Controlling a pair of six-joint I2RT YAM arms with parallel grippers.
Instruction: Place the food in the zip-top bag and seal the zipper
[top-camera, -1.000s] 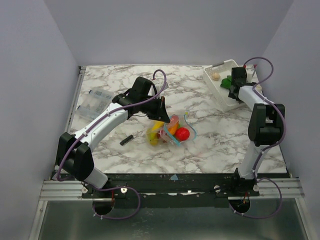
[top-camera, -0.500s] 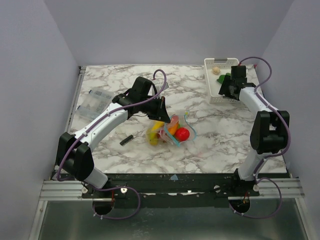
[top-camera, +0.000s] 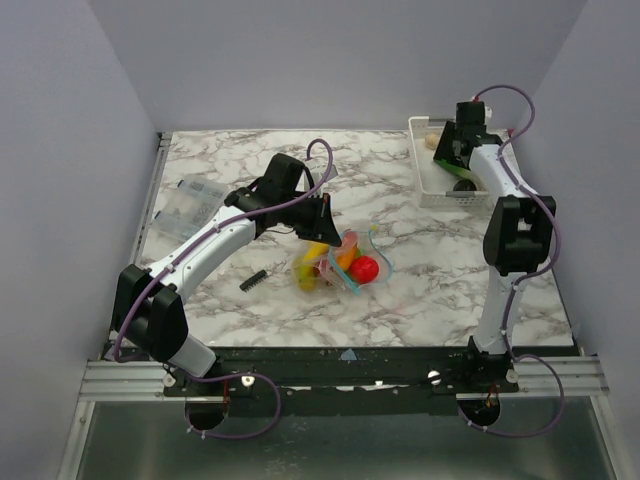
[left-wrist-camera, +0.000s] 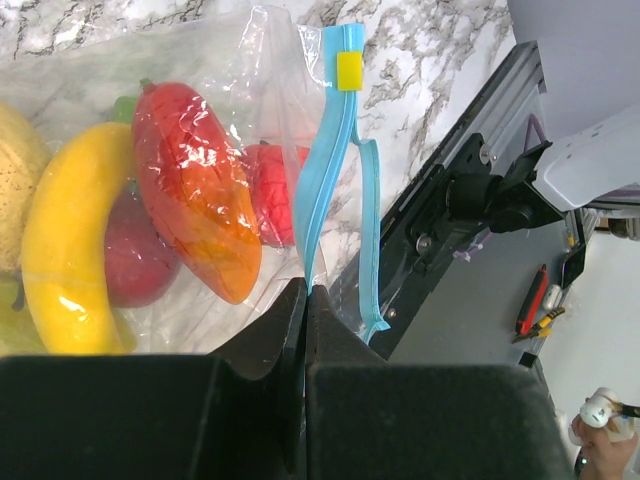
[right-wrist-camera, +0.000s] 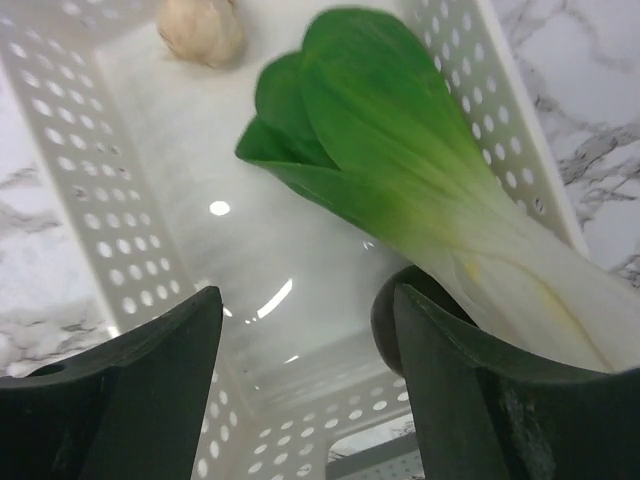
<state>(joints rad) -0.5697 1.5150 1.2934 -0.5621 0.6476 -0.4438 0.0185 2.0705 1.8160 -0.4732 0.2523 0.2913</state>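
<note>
Jaws of left gripper (left-wrist-camera: 305, 296) pinch the clear, bulging, teal-edged zip-top bag (left-wrist-camera: 262, 62).

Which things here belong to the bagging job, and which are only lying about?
Job: bag, zipper, fruits inside it, bok choy and garlic in the basket.
Lying about: black bar, clear packet.

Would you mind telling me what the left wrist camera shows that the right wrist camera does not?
Only the left wrist view: the left gripper pinched shut on the clear zip-top bag beside its teal zipper, with a banana and a red-orange fruit inside. Only the right wrist view: the open right gripper above a white perforated basket holding a bok choy and a pale bulb. Both: the marble tabletop.
</note>
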